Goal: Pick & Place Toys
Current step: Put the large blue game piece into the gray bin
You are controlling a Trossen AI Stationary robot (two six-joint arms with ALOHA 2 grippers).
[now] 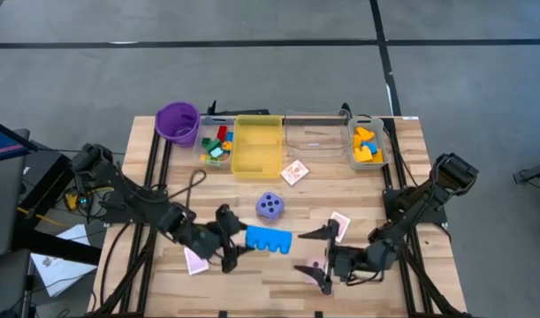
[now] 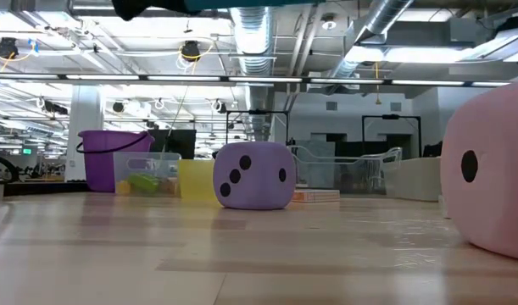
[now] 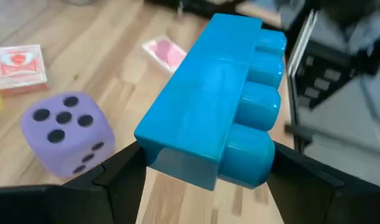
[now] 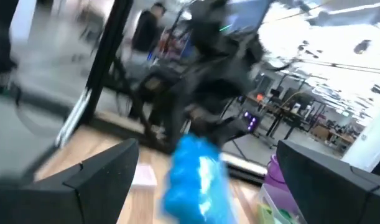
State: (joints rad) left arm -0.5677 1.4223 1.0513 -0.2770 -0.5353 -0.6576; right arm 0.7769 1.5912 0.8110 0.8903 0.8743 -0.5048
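The left gripper hangs over the front of the wooden slatted table, its fingers clamped on the end of a large blue plastic building brick — the brick is held up off the boards, studs showing in the left wrist view. Just behind it sits the purple foam die on the table. Further right the right gripper hovers high, fingers spread wide and holding nothing, with a pink-backed playing card lying just beside it.
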